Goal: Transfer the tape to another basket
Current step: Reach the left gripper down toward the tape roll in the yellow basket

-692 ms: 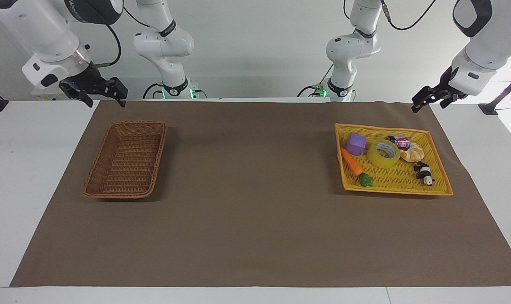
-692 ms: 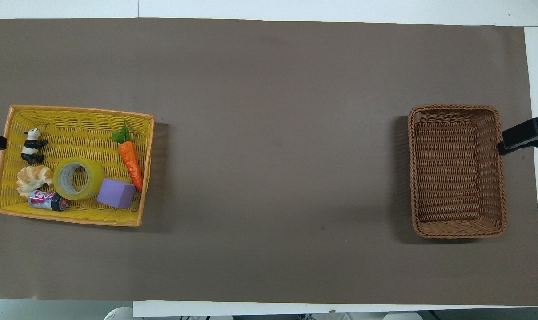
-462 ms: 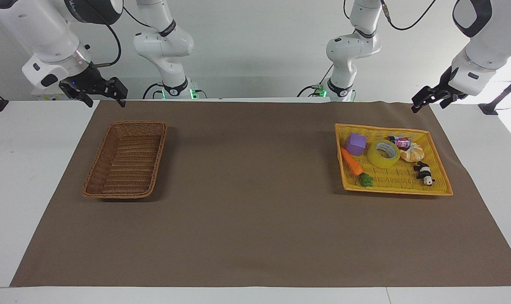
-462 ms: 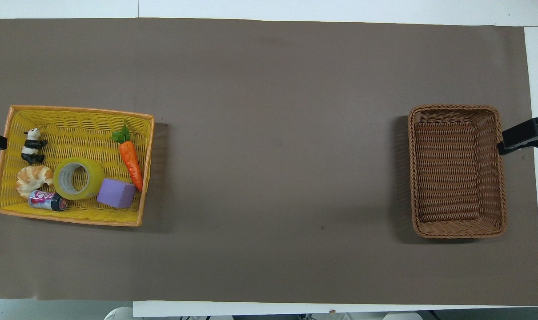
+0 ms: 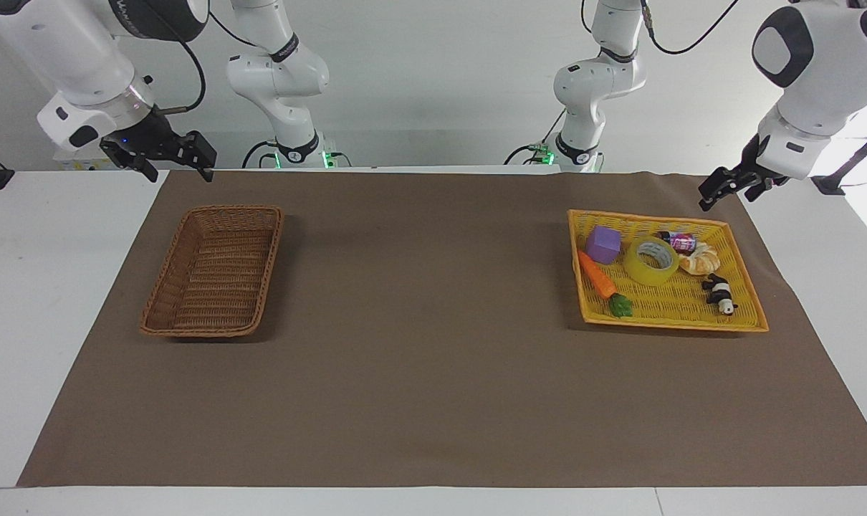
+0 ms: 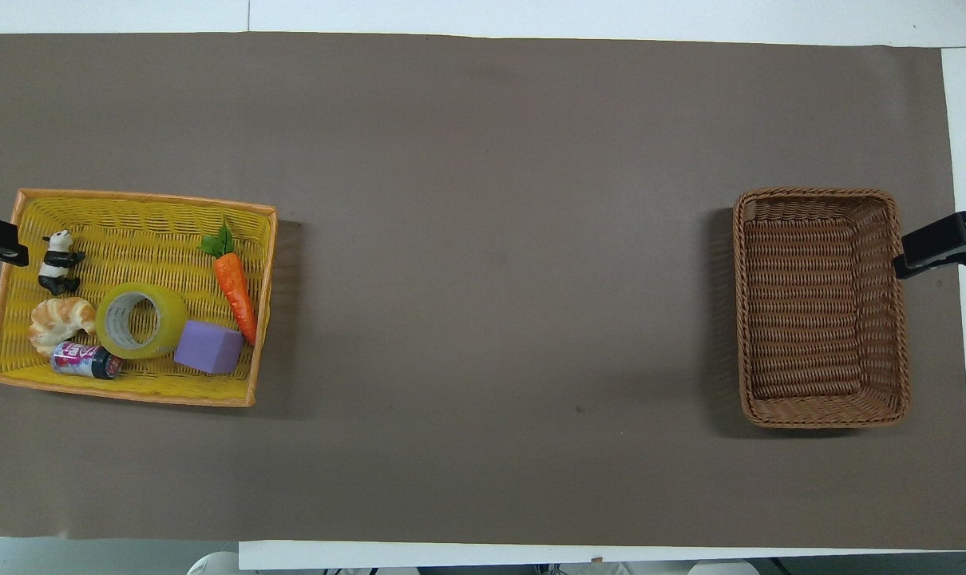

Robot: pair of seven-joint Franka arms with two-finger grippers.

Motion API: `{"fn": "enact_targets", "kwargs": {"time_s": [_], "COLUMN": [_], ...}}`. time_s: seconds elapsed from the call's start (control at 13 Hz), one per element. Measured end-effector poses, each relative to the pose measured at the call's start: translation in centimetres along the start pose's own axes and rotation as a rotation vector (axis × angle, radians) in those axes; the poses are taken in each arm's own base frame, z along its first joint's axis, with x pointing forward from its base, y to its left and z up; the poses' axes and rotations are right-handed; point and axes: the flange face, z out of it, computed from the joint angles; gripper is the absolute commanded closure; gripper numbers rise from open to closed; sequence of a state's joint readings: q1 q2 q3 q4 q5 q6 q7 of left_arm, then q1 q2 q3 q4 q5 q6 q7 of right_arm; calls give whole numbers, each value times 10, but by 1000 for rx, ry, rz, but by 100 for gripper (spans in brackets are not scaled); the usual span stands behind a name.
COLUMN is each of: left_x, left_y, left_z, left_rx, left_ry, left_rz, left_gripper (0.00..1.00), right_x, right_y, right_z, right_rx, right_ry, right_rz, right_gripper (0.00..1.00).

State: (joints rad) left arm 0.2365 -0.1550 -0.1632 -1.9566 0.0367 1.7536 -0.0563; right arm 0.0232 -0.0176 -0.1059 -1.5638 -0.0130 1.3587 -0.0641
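My left gripper (image 5: 723,190) hangs with its fingers spread and nothing between them, up in the air over the mat's edge at about one o'clock from the yellow tray basket (image 5: 752,315). The tape roll (image 5: 651,261) I want lies flat in that tray, core hole facing up, toward the tray's side nearer the robots. It is hemmed in — the purple cube (image 5: 602,244) at its nine o'clock in the facing view, the small can (image 5: 681,241) at one o'clock and the croissant (image 5: 700,259) at three, both close enough that I cannot say whether they touch it. The toy carrot (image 5: 595,274) and panda figure (image 5: 720,294) sit a little farther out.

That crowding is my worry: a finger coming down outside the roll could land on the can or croissant and shove them, or tip the roll. One finger into the core looks safer to me. The roll is wide too, so a shallow pinch may slip on the glossy tape.

My right gripper (image 5: 167,153) waits, fingers apart and empty, above the mat's corner at eleven o'clock from the brown wicker basket (image 5: 160,321), which holds nothing.

Against the earlier frame, the left arm has swung and its gripper has come a little lower toward the tray; the right arm and every object are unchanged.
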Motion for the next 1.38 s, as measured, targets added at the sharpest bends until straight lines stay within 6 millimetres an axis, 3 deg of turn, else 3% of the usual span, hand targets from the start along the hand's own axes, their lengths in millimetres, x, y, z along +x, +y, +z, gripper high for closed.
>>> {"fn": "enact_targets", "kwargs": {"time_s": [0.15, 0.38, 0.54, 0.62, 1.38], "left_x": [-15, -20, -22, -21, -14], "left_y": [-19, -15, -9, -8, 7], "left_z": [45, 114, 151, 158, 187], "left_rx": [4, -1, -7, -9, -19], "left_ry": [12, 42, 41, 36, 4], "left_rz": [-36, -24, -10, -6, 149], "left_gripper": [3, 8, 30, 34, 34], "right_x": [0, 0, 0, 0, 0], "right_y": [0, 0, 0, 0, 0], "right_z": [0, 0, 0, 0, 0], "right_rx": [0, 0, 0, 0, 0], "right_ry": [0, 0, 0, 0, 0], "right_rz": [0, 0, 0, 0, 0], "right_gripper": [1, 1, 1, 1, 1]}}
